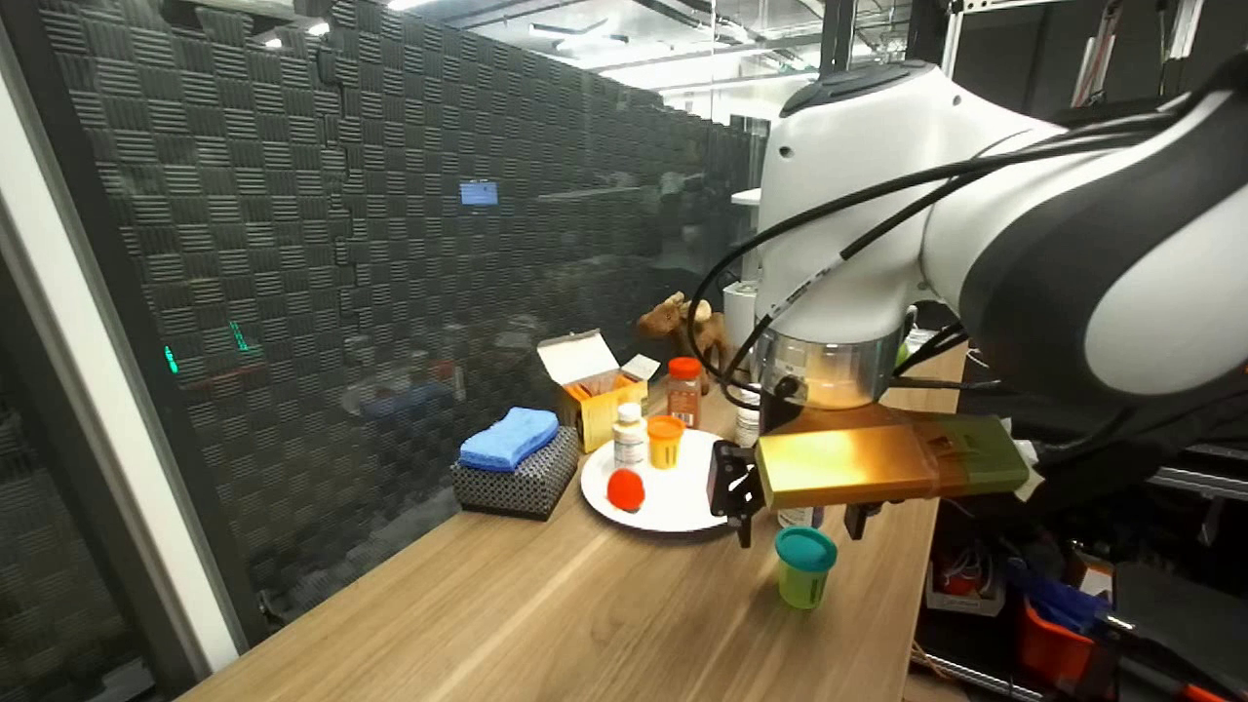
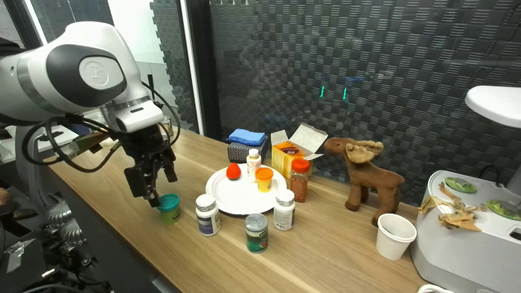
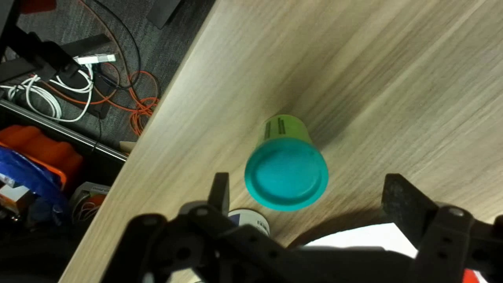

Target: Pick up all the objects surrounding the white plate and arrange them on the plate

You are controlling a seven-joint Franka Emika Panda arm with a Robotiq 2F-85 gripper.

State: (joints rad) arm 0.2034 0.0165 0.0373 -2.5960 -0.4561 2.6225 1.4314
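Looks to me like the step in hand is grabbing the teal cup: it stands upright on the surface, with the hand hanging over it, fingers spread wide and holding nothing. A small bottle, an orange cup and a red thing are already on the plate, so I'd guess we're partway. The purple-label bottle, the white bottle, the can and the jar stand around it, and I'd count those as waiting. Next move probably wants a slight nudge, since the teal cup sits nearer one finger in the wrist view, then straight down, squeeze, lift and over to the plate, ideally without clipping the purple-label bottle, which shows right by that finger. Hard bits: I can't tell whether the fingertips touch the teal cup or stop short of it. In an exterior view the hand's bulk hides most of the purple-label bottle, and I can't find the can there at all. The wrist view only gets a slice of plate past the dark fingers. Ball or tipped cup for the red thing? Looks solid and rounded, not a cup.
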